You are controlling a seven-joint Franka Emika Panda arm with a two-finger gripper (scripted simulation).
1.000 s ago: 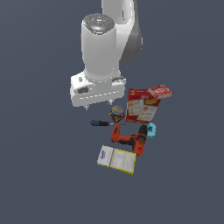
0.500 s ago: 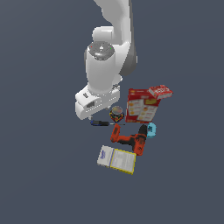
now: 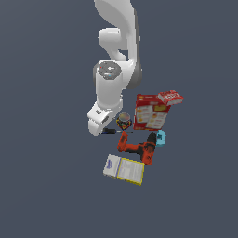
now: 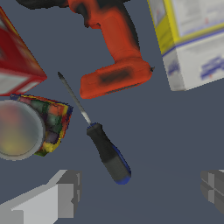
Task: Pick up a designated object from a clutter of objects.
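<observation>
Between the wide-spread claw (image 4: 135, 192) fingers, the screwdriver (image 4: 106, 152) lies untouched.

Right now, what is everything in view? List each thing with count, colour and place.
screwdriver: one, blue-and-black handle, thin dark shaft, lying between the can and the drill
drill: one, orange and black, beside the flat box
can: one, multicoloured label, next to the cracker box
cracker box: one, red-orange
small red box: one, by the cracker box's top
teal item: one, at the drill's far side
flat box: one, white and yellow
fingers: two, grey, apart, handle end roughly between them
arm: one, white
</observation>
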